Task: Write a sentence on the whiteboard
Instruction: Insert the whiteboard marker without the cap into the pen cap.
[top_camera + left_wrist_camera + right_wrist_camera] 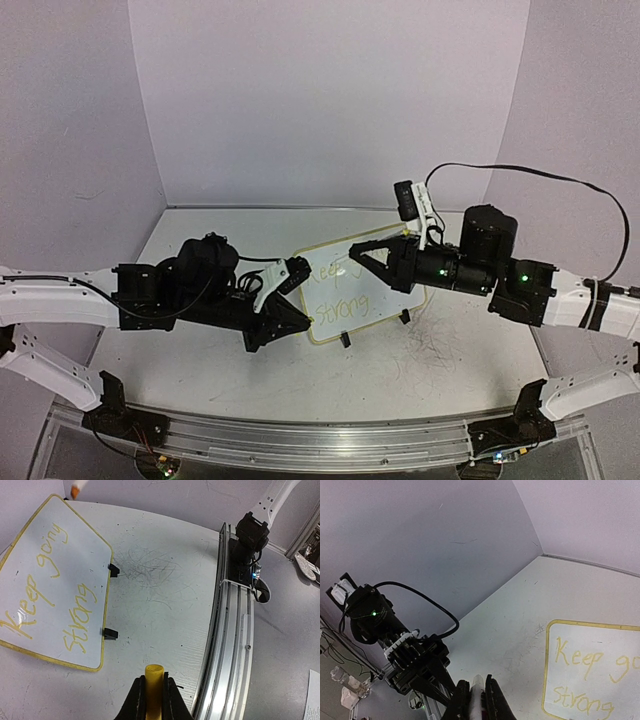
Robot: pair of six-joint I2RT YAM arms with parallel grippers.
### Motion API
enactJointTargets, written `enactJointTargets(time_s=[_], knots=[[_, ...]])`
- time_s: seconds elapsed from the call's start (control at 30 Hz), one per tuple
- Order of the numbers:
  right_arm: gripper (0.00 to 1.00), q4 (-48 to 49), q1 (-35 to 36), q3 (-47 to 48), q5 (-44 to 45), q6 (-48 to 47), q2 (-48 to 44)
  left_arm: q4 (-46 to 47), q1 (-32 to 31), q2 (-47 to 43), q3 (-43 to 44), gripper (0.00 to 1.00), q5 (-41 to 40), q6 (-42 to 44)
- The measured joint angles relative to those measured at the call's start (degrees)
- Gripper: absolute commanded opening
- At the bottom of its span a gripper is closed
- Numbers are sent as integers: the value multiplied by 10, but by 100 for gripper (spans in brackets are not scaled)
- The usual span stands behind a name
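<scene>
The whiteboard (pixel 55 575) lies on the scuffed white tabletop (pixel 165 605). It has a pale yellow-green rim, and two black clip feet (pixel 111 633) sit on its near long edge. The sentence (pixel 47 597) fills it in two yellow-green lines: "Keep going" above "strong".

In the overhead view the board sits between the two sets of jaws. The left ones are at its left edge and the right ones over its far right part.

The left gripper (pixel 154 684) has its jaws drawn in almost fully, pinching a yellow cylinder (pixel 154 672) that stands up between the fingertips. From these jaws the board is ahead and off to the left, apart from them. Bare scribbled tabletop lies straight ahead and the aluminium rail (pixel 230 630) runs to the right.

The right gripper (pixel 477 684) is likewise nearly closed, clamped on a slim white piece (pixel 477 694). What that piece is cannot be told. From these jaws the board lies to the right and ahead, with its right part cut off by the frame.
</scene>
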Motion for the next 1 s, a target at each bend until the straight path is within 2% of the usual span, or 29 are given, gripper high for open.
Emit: enactJointTargets(time_s=[0.33, 1.0], knots=[[0, -6, 34, 1, -51, -7, 41, 21, 0, -11, 2, 0, -17, 6], [0, -23, 39, 0, -54, -9, 51, 24, 0, -12, 2, 0, -18, 6]])
